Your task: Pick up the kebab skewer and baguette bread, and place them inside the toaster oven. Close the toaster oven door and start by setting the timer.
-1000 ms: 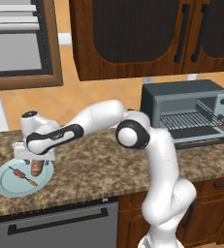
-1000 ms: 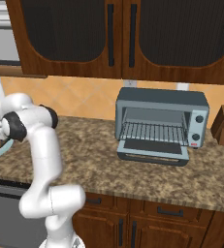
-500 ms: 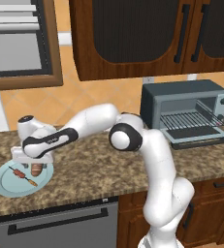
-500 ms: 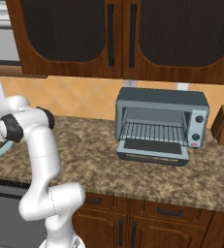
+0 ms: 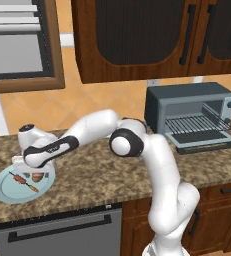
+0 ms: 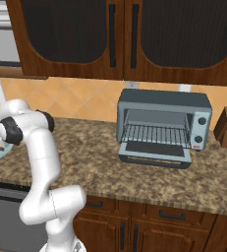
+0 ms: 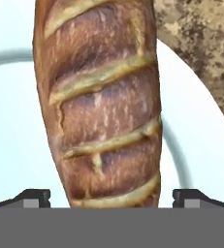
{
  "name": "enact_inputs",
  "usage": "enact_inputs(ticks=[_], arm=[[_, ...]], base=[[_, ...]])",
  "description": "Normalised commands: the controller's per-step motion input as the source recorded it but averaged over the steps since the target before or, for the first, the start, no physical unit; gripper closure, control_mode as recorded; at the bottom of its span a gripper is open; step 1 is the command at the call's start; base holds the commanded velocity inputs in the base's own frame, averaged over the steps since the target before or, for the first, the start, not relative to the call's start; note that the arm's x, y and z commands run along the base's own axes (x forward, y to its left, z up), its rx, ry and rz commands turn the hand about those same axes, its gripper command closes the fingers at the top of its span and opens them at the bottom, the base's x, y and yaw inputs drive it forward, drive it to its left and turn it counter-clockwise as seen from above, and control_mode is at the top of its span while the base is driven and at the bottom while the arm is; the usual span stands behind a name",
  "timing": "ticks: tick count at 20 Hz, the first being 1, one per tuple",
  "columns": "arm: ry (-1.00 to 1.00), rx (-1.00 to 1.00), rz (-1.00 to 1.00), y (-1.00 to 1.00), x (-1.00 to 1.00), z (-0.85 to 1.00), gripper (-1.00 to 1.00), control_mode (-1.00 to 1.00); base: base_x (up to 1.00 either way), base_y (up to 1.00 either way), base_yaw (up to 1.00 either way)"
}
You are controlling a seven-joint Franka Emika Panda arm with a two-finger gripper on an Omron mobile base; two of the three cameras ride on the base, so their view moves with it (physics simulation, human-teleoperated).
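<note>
My hand hangs fully open, empty, straddling the baguette bread on the plate; next I must lower and pinch.

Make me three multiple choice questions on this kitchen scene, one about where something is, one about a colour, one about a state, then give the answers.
1. Where does the baguette bread lie?
A. on the plate
B. inside the toaster oven
C. on the bare counter

2. What colour is the plate?
A. dark red
B. pale blue
C. black

3. How is the toaster oven door?
A. shut
B. dropped open
C. taken off

Answers: 1 A, the loaf rests on the plate beside the kebab skewer. 2 B, its rim shows pale blue in the left base view. 3 B, the flap hangs down and the wire rack is exposed.
</note>
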Motion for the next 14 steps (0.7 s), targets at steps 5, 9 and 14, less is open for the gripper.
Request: enact_inputs(ticks=[5, 9, 14], arm=[[0.0, 0.0, 0.0, 0.0, 0.0, -0.09, -1.0, -1.0], [0.0, 0.0, 0.0, 0.0, 0.0, -0.19, 1.0, -1.0], [0.0, 0.01, 0.0, -0.28, -0.02, 0.08, 1.0, -1.0]], base=[[0.0, 0.0, 0.0], [0.0, 0.0, 0.0], [0.0, 0.0, 0.0]])
